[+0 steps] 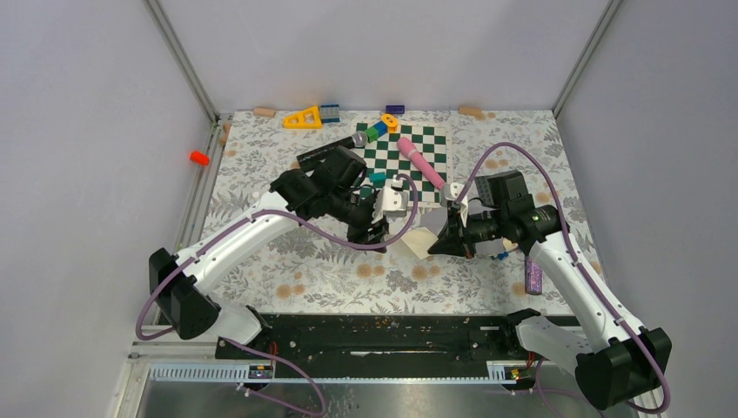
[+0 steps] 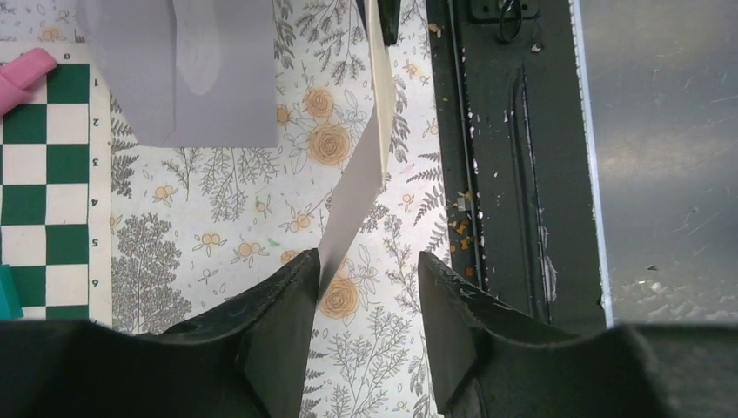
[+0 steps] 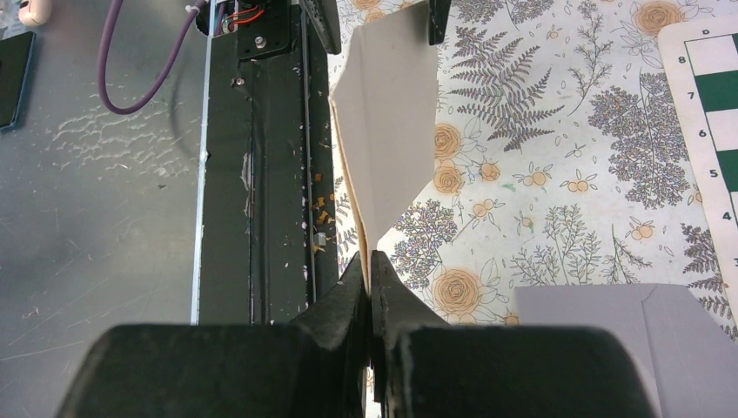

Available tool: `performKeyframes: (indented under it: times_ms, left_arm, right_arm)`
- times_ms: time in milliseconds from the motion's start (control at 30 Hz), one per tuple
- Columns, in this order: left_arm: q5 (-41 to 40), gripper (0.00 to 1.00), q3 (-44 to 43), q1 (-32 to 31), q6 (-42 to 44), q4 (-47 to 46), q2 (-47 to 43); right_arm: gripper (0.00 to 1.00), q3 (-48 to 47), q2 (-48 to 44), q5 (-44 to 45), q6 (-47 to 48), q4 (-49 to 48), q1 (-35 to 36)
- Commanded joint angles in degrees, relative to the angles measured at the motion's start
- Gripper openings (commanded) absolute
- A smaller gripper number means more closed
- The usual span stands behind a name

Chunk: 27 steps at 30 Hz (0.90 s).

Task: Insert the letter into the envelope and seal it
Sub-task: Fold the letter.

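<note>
My right gripper (image 3: 372, 257) (image 1: 441, 244) is shut on the lower corner of the letter (image 3: 392, 131), a folded cream sheet standing on edge above the flowered table between the two arms (image 1: 419, 241). The sheet's far corner (image 2: 357, 192) rests against the inner face of one finger of my left gripper (image 2: 367, 261) (image 1: 383, 228), whose jaws stand apart with a wide gap beside the paper. The envelope (image 2: 191, 70), light grey and flat, lies on the table beyond the letter. Its corner shows low in the right wrist view (image 3: 627, 305).
A green-and-white chessboard (image 1: 409, 148) with a pink cylinder (image 1: 420, 162) lies at the back, with small coloured toys (image 1: 303, 117) along the far wall. A purple cylinder (image 1: 533, 279) lies by the right arm. The black base rail (image 1: 383, 335) runs along the near edge.
</note>
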<state>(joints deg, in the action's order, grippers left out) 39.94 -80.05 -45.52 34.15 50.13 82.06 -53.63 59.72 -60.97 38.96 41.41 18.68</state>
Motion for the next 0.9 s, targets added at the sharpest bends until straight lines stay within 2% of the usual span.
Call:
performKeyframes:
  times_ms: [0,33,67,100,133,167,233,267,333,367,433,500,600,700,867]
  left_arm:
    - [5.24,0.45,-3.93,0.25,-1.69,-1.00,-0.04]
    - [5.99,0.41,-4.47,0.25,-2.10,-1.00,0.24]
    - [6.70,0.32,-4.84,0.30,-2.35,-1.00,0.48]
    - [7.20,0.12,-5.17,0.26,-2.64,-1.00,0.67]
    - [7.33,0.00,-5.36,0.25,-3.37,-1.25,0.79]
    - [7.59,0.00,-5.43,0.28,-3.70,-1.56,0.83]
    - [8.45,0.00,-5.35,0.18,-3.63,-1.69,0.67]
    - [8.77,0.05,-5.36,0.17,-3.64,-1.69,0.71]
    - [9.20,0.36,-5.47,0.17,-4.03,-1.70,0.73]
    - [9.40,0.48,-5.42,0.17,-3.98,-1.65,0.69]
    - [9.53,0.60,-5.20,0.04,-3.84,-1.70,0.64]
    - [9.17,0.66,-5.11,-0.24,-3.71,-1.67,0.64]
    - [9.03,0.67,-4.98,-0.58,-3.48,-1.70,0.88]
    - [9.13,0.64,-5.25,-0.99,-3.68,-1.69,1.44]
    - [8.35,0.43,-5.28,-2.19,-3.38,-1.68,2.17]
  right_arm:
    - [0.00,-2.47,-0.25,-1.34,-0.11,-0.10,-0.38]
    - [0.00,-2.45,-0.12,-1.34,-0.18,-0.10,-0.39]
    - [0.00,-2.49,0.05,-1.42,-0.26,-0.08,-0.35]
    - [0.00,-2.52,0.24,-1.47,-0.33,-0.04,-0.39]
    - [0.00,-2.58,0.28,-1.51,-0.41,-0.07,-0.39]
    - [0.00,-2.54,0.31,-1.59,-0.50,-0.10,-0.40]
    - [0.00,-2.57,0.45,-1.69,-0.55,-0.09,-0.40]
    - [0.00,-2.55,0.32,-1.78,-0.55,-0.03,-0.40]
    - [0.00,-2.62,0.37,-1.94,-0.55,-0.05,-0.38]
    - [0.00,-2.65,0.39,-2.03,-0.55,-0.03,-0.38]
    - [0.00,-2.67,0.44,-2.18,-0.62,-0.04,-0.40]
    - [0.00,-2.71,0.44,-2.27,-0.68,-0.08,-0.35]
    - [0.00,-2.81,0.39,-2.59,-0.88,-0.10,-0.39]
    - [0.00,-2.87,0.23,-2.99,-1.07,-0.08,-0.38]
    - [0.00,-3.11,0.11,-3.92,-1.49,-0.08,-0.48]
